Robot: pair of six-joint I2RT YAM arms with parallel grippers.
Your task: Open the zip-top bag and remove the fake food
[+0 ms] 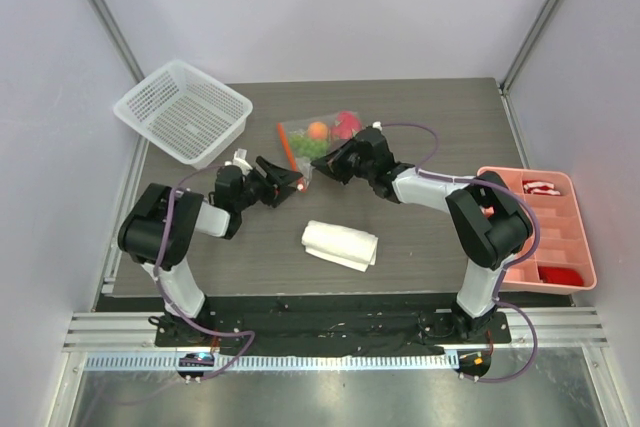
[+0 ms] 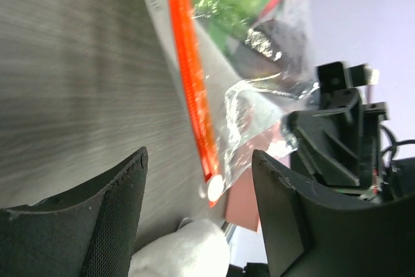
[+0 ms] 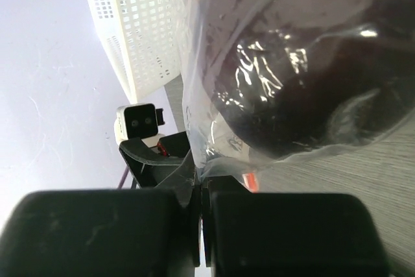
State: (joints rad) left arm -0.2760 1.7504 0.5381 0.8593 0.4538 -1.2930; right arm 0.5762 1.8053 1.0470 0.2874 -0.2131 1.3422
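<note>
Right hand (image 1: 320, 173) clenched on the near corner of the zip-top bag (image 1: 312, 142), film pinched between its fingers. Left hand (image 1: 287, 183) released, jaws apart, end of the orange zipper strip (image 2: 194, 95) between them; contact unclear. Bench (image 1: 420, 237) dark wood-grain. White basket (image 1: 182, 112) at far left corner. Pink tray (image 1: 585, 247) at right edge. Folded cloth (image 1: 340, 244) near centre. Bag lies mid-bench, zipper closed, fake food (image 1: 317, 131) inside: orange, green grapes, red piece, dark fruit.

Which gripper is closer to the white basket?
Left. The left gripper sits open a little to the right of the white basket; the right gripper is farther right, pinching the zip-top bag.
</note>
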